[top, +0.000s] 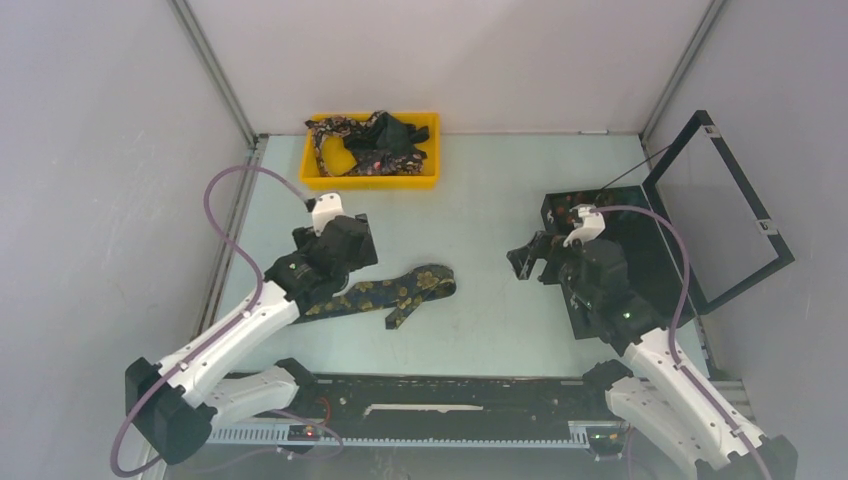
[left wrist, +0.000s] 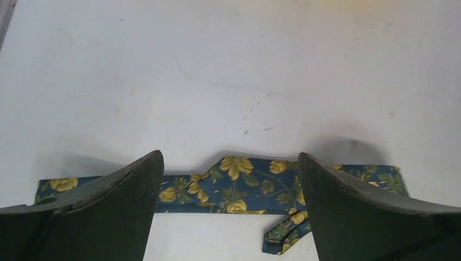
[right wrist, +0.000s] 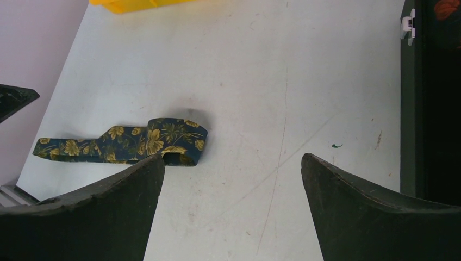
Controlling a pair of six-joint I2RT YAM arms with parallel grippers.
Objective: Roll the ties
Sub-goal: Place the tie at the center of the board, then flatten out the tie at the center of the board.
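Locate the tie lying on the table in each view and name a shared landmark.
Top external: tie left of centre on the table.
Left wrist: tie across the bottom, running left to right.
Right wrist: tie left of middle, folded end toward centre.
Landmark: yellow tray at the far edge in the top view, in the upper left corner of the right wrist view; absent from the left wrist view.

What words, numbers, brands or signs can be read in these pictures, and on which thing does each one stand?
None: no word, number or sign can be read in any view.
Tie on the table: flower pattern only, no label showing.
Ties in the tray: pattern only; any label is too small to tell.
Tray: plain yellow, no print.
Box: plain black, no print seen.
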